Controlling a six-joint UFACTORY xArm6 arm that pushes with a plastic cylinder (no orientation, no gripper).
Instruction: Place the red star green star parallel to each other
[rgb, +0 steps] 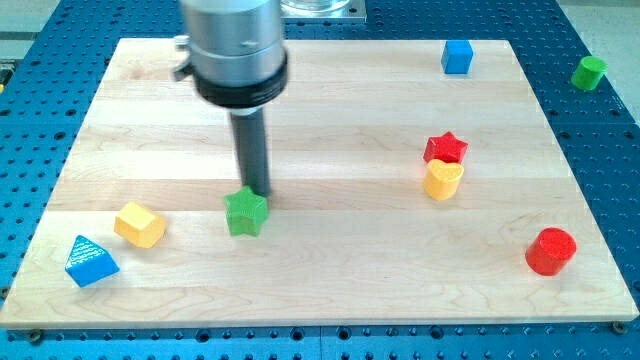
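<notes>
1. Big wooden board (330, 100) on a blue table with holes (600, 150).
2. Fat grey arm (232, 45) coming down at the far left, ending in a dark rod (252, 150).
3. My tip (258, 192) right at the far edge of the green star (246, 213), touching it or just about. No fingers here to open or close, only the rod.
4. Red cylinder (551, 250) near the front, far over on the right.
5. Blue triangle block (90, 261) at the near left corner, yellow block (139, 224) just beside it on its right.
6. Green star left of the middle, well apart from the red star (446, 148).
7. Red star on the right half, with a yellow heart (443, 180) touching its near side.
8. Blue cube (457, 56) at the far right of the board.
9. Small green cylinder (589, 72) off the board, on the table at the far right.
</notes>
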